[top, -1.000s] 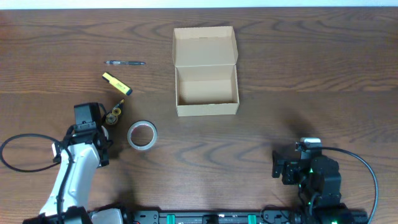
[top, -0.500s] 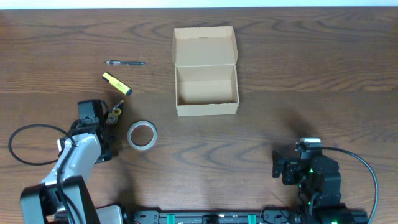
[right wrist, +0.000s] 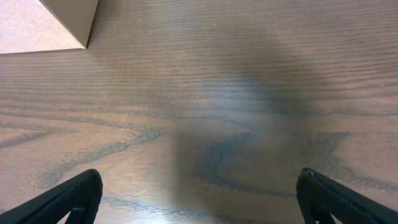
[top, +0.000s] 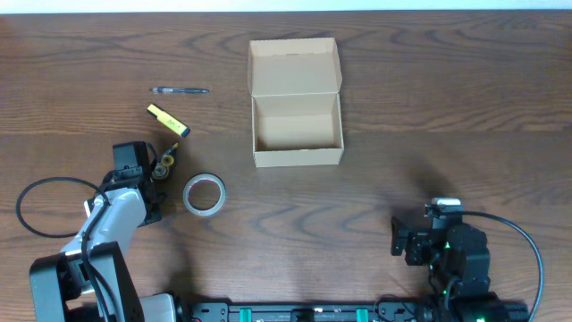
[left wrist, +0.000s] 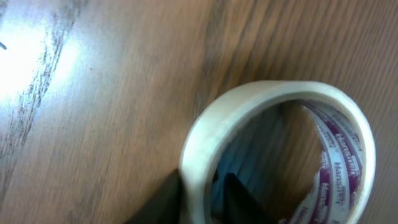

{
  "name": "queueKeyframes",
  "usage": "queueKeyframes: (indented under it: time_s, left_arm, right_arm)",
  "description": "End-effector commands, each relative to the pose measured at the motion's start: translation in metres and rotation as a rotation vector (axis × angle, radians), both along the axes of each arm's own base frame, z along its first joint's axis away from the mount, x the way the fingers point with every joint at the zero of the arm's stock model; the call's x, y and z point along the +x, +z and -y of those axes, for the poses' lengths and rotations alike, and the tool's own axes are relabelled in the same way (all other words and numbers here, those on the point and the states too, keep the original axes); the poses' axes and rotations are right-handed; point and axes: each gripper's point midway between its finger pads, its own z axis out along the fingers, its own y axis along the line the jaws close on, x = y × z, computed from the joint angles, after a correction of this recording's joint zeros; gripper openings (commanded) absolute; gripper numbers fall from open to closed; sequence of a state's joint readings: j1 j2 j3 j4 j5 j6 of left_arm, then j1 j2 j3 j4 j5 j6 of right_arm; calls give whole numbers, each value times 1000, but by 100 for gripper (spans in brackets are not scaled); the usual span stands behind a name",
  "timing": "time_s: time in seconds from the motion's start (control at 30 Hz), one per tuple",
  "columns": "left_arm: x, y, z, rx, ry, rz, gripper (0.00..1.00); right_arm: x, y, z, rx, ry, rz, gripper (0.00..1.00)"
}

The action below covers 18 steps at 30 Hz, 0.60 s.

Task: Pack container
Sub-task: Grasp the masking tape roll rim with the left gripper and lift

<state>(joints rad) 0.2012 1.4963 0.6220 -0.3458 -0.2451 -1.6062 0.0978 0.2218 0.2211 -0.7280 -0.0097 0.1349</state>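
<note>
Pinching tape roll point(left wrist: 200, 143): left pincer point(left wrist: 200, 190) | container point(top: 296, 157) open | right pincer point(right wrist: 199, 185) spread

Tan container point(top: 295, 67), cream tape roll point(left wrist: 202, 140), yellow marker point(top: 167, 120) on dark wood-grain table point(top: 447, 107).

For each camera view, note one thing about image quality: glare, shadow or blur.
Overhead: evenly lit and sharp, with no glare on the container. Left wrist: the tape roll sits very close to the lens and looks soft, and white glare washes out the table at upper left. Right wrist: a broad, diffuse shadow darkens the middle of the table.
</note>
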Motion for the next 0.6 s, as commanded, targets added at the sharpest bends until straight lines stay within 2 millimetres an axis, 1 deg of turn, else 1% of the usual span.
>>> queueKeyframes:
  time_s: [0.0,0.07,0.2,0.4,0.57]
  left_arm:
    - [-6,-9,5,-35,2,-26,14]
    - [-5,-7,5,-34,1,-18,6]
    - [-3,8,3,-8,-12,20,6]
    - [-13,42,-5,62,3,66,6]
    - [-5,65,-6,95,-60,129,6]
  right_arm:
    - [1,1,3,10,-25,4,99]
    - [1,1,3,10,-25,4,99]
    - [1,1,3,9,-24,4,99]
    - [1,1,3,9,-24,4,99]
    - [1,1,3,9,-24,4,99]
